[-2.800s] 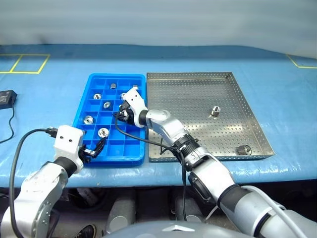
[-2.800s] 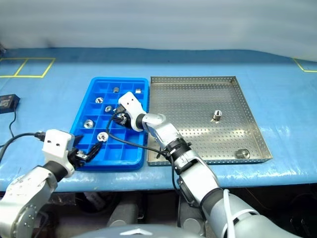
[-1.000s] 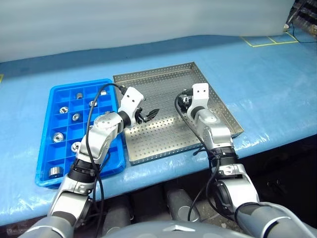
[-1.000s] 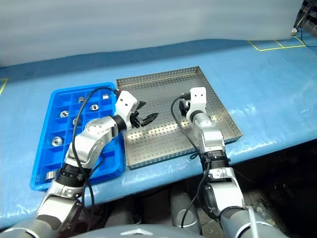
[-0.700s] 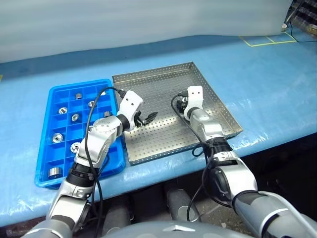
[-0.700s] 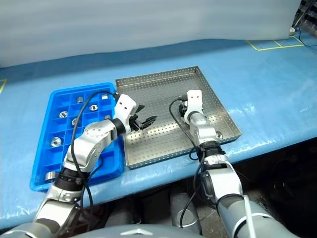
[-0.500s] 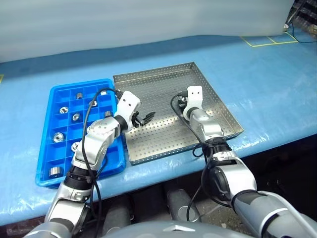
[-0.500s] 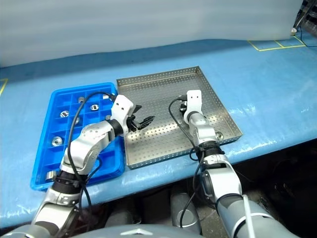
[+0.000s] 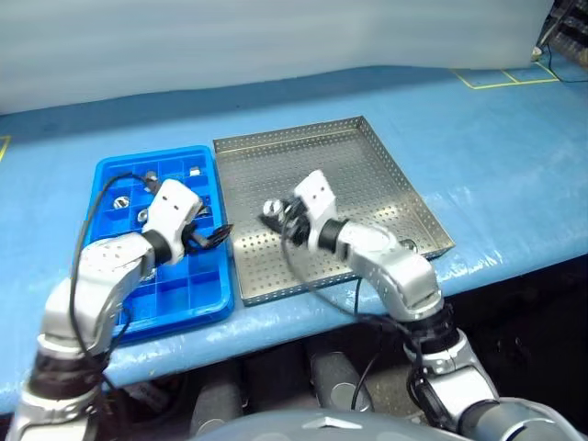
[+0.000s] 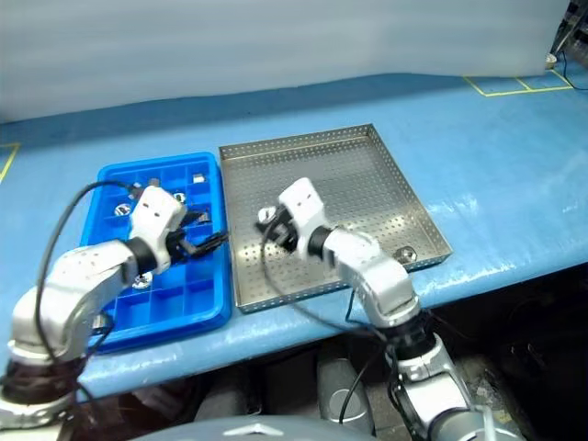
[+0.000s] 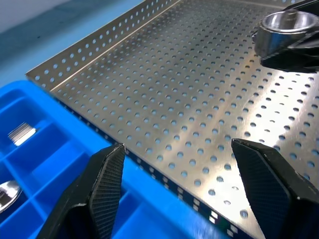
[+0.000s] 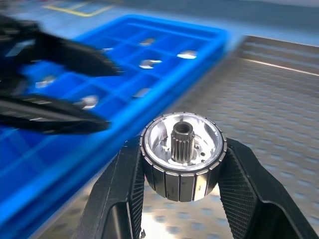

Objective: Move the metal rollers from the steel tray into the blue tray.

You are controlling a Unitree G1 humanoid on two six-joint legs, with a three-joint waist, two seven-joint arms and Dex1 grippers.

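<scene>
My right gripper (image 9: pixel 273 212) is shut on a metal roller (image 12: pixel 182 153), a ribbed silver cylinder with a toothed hub, held above the left part of the steel tray (image 9: pixel 367 170) near the blue tray (image 9: pixel 175 285). Another roller (image 9: pixel 407 243) lies near the steel tray's front right corner. Several rollers sit in the blue tray's far compartments, one of them a roller (image 10: pixel 122 209) at the left. My left gripper (image 10: pixel 216 241) hangs open over the blue tray's right edge, pointing at the steel tray, its fingers (image 11: pixel 107 184) empty.
Both trays lie side by side on a blue-covered table (image 9: pixel 478 147). Yellow tape marks (image 9: pixel 501 81) show at the far right. The table's front edge runs just below the trays. A black cable (image 9: pixel 303 276) loops from my right wrist over the steel tray's front.
The right gripper shut on a roller at the steel tray's right side and carried it left toward the blue tray. The left gripper drew back left over the blue tray's edge.
</scene>
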